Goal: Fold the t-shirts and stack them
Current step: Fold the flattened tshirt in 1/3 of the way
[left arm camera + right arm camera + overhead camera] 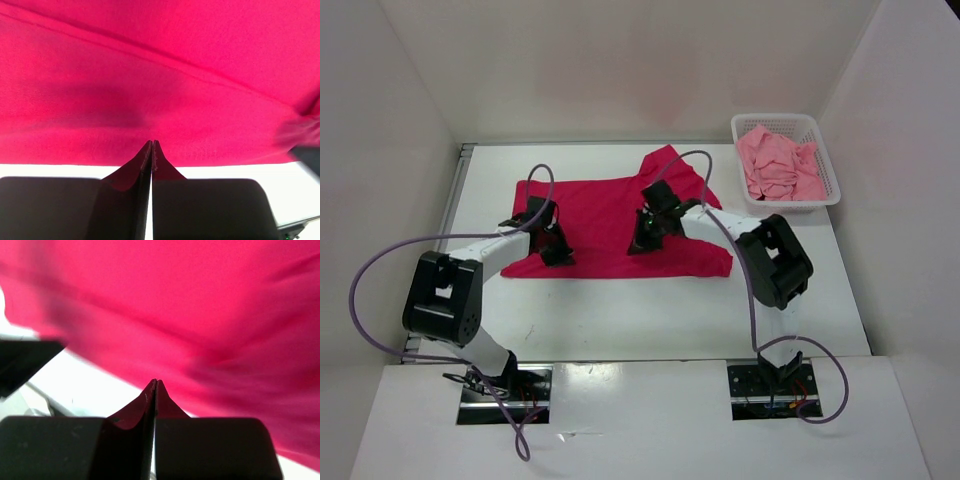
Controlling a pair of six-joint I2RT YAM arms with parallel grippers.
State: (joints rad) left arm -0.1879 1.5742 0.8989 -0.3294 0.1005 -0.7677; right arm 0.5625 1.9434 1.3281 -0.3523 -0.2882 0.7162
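Observation:
A bright crimson-magenta t-shirt [600, 215] lies spread flat on the white table, one sleeve pointing to the back right. My left gripper [557, 257] rests at its near-left hem, shut, fingertips together [152, 142] right at the cloth's [160, 75] edge. Over the shirt's middle-right, my right gripper [638, 245] is shut as well, its tips [156, 381] against the blurred red cloth [200, 305]. I see no fold between either pair of jaws. A light pink t-shirt [775, 165] lies crumpled in the basket.
The white mesh basket [785, 119] stands at the back right corner of the table. White walls close in the table on the left, back and right. Purple cables loop from both arms above the near part of the table [620, 310].

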